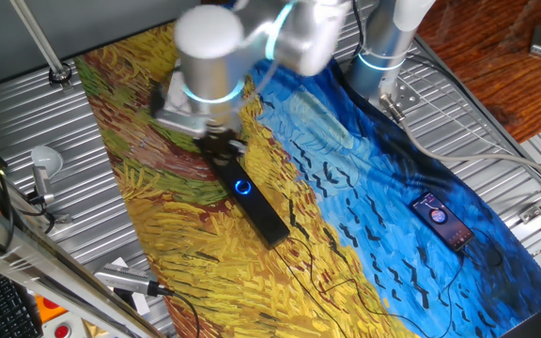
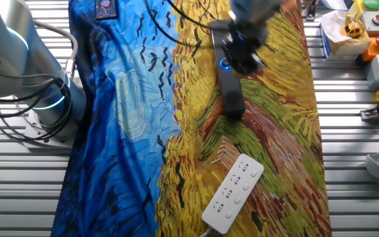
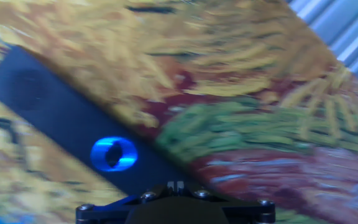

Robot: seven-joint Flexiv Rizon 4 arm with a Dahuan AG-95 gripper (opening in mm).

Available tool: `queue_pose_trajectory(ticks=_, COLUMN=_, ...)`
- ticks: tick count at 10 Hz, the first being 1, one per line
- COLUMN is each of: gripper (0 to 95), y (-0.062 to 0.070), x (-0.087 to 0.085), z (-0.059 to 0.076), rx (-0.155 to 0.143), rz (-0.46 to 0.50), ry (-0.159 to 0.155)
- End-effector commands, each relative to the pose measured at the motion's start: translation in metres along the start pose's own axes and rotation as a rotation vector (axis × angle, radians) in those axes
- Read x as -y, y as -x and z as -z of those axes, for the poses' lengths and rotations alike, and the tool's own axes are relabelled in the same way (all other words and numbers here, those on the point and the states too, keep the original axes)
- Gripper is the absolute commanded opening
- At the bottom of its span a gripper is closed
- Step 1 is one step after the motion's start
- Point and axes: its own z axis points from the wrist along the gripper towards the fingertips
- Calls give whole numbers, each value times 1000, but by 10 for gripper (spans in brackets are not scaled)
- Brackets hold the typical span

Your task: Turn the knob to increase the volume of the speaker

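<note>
On the painted cloth (image 1: 158,202) that covers the bench (image 1: 111,103), we see the speaker (image 1: 256,208) lying flat as a slim black bar, running in one fixed view from about 11 o'clock to 5 o'clock. The knob (image 1: 242,187) sits near the bar's middle, its blue ring glowing. The tool (image 1: 219,143) hangs just beyond the bar's 11 o'clock end, close above it and short of the knob. In the other fixed view the tool (image 2: 245,56) is blurred and overlaps the bar near the knob (image 2: 225,64), at about 2 o'clock from it. Its fingers are pressed together, though no fixed view shows them sharply; it grips nothing.

In the hand view the speaker (image 3: 67,118) crosses the frame diagonally, with the knob (image 3: 114,154) at about 10 o'clock from the tool's mount at the lower edge.

A small black phone (image 1: 442,222) with a red-lit screen lies on the blue part of the cloth, well apart from the bar at its 3 o'clock. A white power strip (image 2: 233,193) lies on the cloth in the other fixed view, at 6 o'clock from the speaker (image 2: 227,79).
</note>
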Motion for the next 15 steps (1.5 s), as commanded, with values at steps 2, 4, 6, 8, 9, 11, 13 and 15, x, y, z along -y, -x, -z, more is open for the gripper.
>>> queue_pose_trajectory(ticks=2, gripper=0, y=-1, x=14, z=1, rx=42, rz=150, ry=36)
queue_pose_trajectory(ticks=4, gripper=0, y=-1, x=14, z=1, rx=31, rz=129, ry=29)
queue_pose_trajectory(ticks=6, gripper=0, y=-1, x=14, z=1, rx=13, rz=40, ry=16)
queue_pose_trajectory(ticks=8, gripper=0, y=-3, x=15, z=-1, rx=13, rz=-8, ry=13)
queue_pose_trajectory(ticks=9, gripper=0, y=-6, x=20, z=-2, rx=11, rz=4, ry=12)
queue_pose_trajectory(ticks=11, gripper=0, y=-23, x=39, z=-3, rx=12, rz=61, ry=13)
queue_pose_trajectory(ticks=13, gripper=0, y=-34, x=47, z=0, rx=16, rz=87, ry=16)
queue_pose_trajectory(ticks=15, gripper=0, y=-36, x=47, z=0, rx=13, rz=75, ry=12)
